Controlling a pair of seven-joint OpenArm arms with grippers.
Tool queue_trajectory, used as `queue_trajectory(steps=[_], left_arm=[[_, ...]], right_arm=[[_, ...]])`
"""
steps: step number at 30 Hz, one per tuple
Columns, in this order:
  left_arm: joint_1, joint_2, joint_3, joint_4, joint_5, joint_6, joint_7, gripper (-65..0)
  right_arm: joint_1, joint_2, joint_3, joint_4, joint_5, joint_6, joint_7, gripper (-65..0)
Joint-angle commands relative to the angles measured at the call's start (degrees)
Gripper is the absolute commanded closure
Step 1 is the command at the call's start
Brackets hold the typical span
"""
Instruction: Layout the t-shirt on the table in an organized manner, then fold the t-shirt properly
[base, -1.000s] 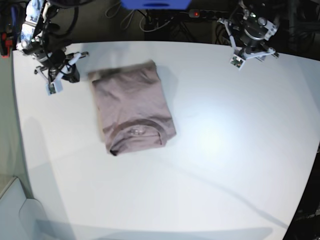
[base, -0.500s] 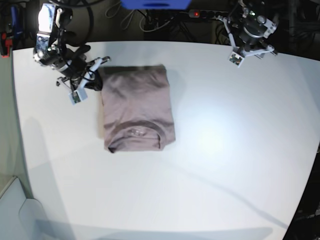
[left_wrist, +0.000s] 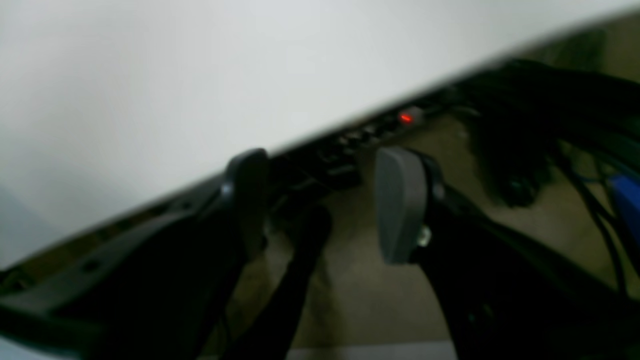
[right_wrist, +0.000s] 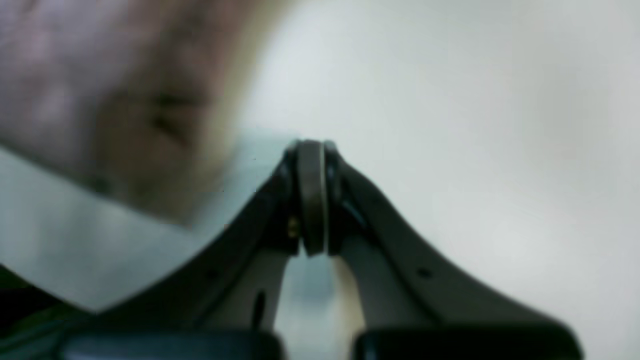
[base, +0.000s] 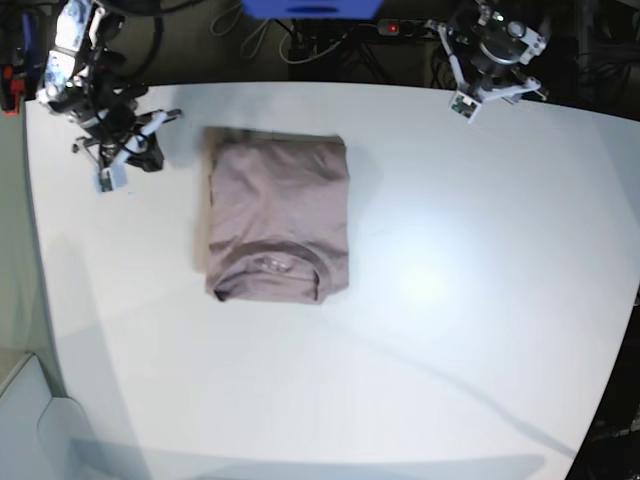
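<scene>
The mauve t-shirt lies folded into a neat rectangle on the white table, collar toward the near side. My right gripper hovers at the far left of the table, just left of the shirt's far corner and apart from it. Its wrist view shows that gripper shut with nothing between the pads, and the t-shirt blurred at upper left. My left gripper hangs over the table's far edge at the right. In its wrist view the left gripper stands open and holds nothing.
Behind the table's far edge runs a power strip with a red light among dark cables. A blue object sits behind the far edge. White tabletop stretches to the right of and in front of the shirt.
My right gripper reached the shirt's far left corner half a second ago and has drawn back left. The shirt's far part has shifted right and now lies squared. The left arm retreated slightly.
</scene>
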Motion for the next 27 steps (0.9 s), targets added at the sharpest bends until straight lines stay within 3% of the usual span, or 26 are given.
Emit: queue_trajectory(steps=[1,6,13,16,18,23,27], left_arm=[[1.05,-0.27,0.09,1.01,0.12,0.33,-0.23,-29.6],[4.56,2.55,-0.35,1.01,0.12,0.33,-0.23,0.0],[10.01,7.73,-0.09,1.01,0.12,0.33,-0.32,-0.1],[12.3,10.02,0.09,-0.58,0.12,0.33,-4.28,-0.1],[13.44,11.69,0.09,-2.95,0.12,0.33,-7.79,-0.1],[13.35,11.76,-0.18,-13.15,0.12,0.33,-12.89,-0.1],[10.54,11.69,-0.44,-25.37,0.12,0.33,-18.7,-0.1]], right_arm=[[-0.73,0.59,1.95,0.95,0.58,0.34,0.64,0.0],[-8.46,1.12,10.74,2.71,0.58,0.34,0.55,0.0],[-17.08,-2.23,22.88,2.1,0.67,0.34,0.55,0.0],[-18.75,-4.16,25.6,-0.1,0.58,0.34,0.9,0.0],[-18.84,-4.34,26.13,-3.09,0.58,0.34,0.99,0.0],[-17.78,-4.07,24.63,-12.23,0.49,0.34,1.7,0.0],[-15.14,-4.42,23.84,-19.53,-3.99,0.34,4.68,0.0]])
